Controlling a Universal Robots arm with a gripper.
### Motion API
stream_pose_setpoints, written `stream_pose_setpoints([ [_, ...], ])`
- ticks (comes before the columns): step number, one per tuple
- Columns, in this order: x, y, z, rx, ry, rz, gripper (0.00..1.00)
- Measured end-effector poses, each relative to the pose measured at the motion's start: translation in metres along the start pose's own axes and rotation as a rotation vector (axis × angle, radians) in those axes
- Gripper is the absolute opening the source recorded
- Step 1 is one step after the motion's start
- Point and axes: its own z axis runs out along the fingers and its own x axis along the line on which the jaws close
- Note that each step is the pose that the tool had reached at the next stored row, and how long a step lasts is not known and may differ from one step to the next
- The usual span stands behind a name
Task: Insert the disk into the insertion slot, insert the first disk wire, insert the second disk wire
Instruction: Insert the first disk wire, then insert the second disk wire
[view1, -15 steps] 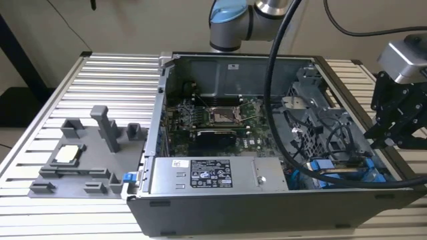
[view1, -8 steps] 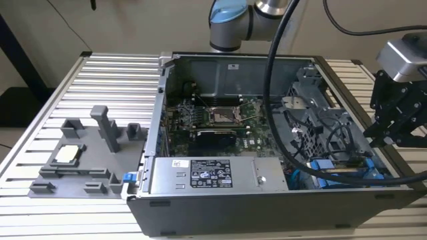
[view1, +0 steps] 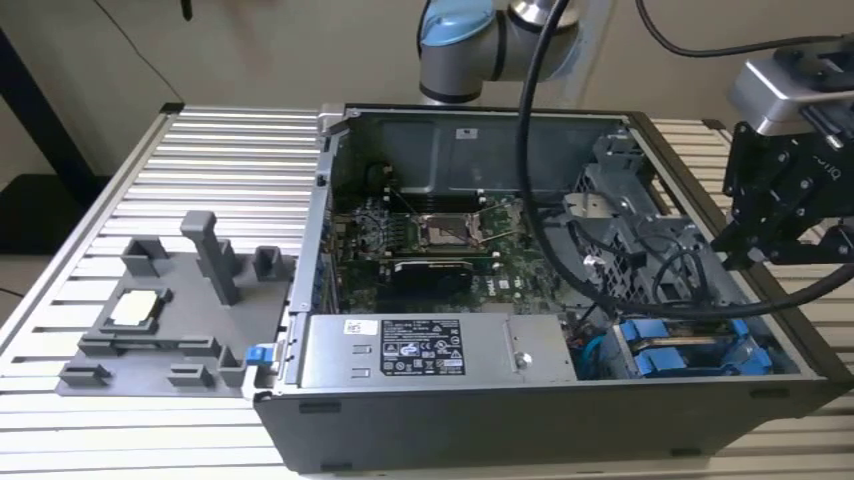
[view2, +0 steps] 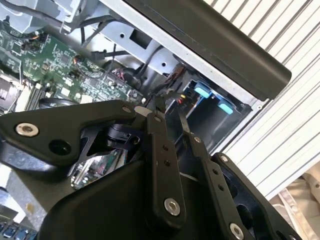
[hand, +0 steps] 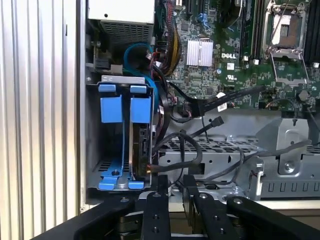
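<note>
Slatted table (view1: 227, 150); blue-framed disk (hand: 141, 109) inside grey slot (hand: 93, 142).

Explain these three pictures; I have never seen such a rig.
The machine is a grey robot arm with a blue joint cap, next to an open black and grey computer case on a ribbed metal table. The exterior view looks at it all from outside; both wrist views ride on the arm and look past its black end effector. That hovers beside the grey sheet-metal drive bay with blue plastic parts in the case's corner. Its fingers stand apart, and I see nothing between them. On the exterior view's left, a grey plastic fixture tray lies beside the case.
</note>
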Motion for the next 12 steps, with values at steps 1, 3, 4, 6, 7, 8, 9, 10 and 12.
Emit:
stream_pose_setpoints([
  [1,-0.003,-0.0001,0.0004,0.0,-0.0002,0.0,0.27],
  [3,-0.0068,0.0,0.0008,0.0,-0.0001,0.0,0.27],
  [4,-0.0072,0.0009,0.0009,0.0001,-0.0003,0.0,0.27],
  [6,-0.0074,0.006,0.0006,0.0,-0.0001,0.0,0.27],
  [7,-0.0075,0.0097,0.0005,0.0,-0.0001,0.0,0.27],
  [8,-0.0077,0.0138,0.0004,0.0,0.0,0.0,0.27],
  [9,-0.0079,0.0185,0.0003,0.0,-0.0002,0.0,0.27],
  [10,-0.0081,0.0228,0.0002,0.0001,-0.0001,0.0,0.27],
  [12,-0.0086,0.0317,0.0,0.0001,-0.0001,0.0,0.27],
])
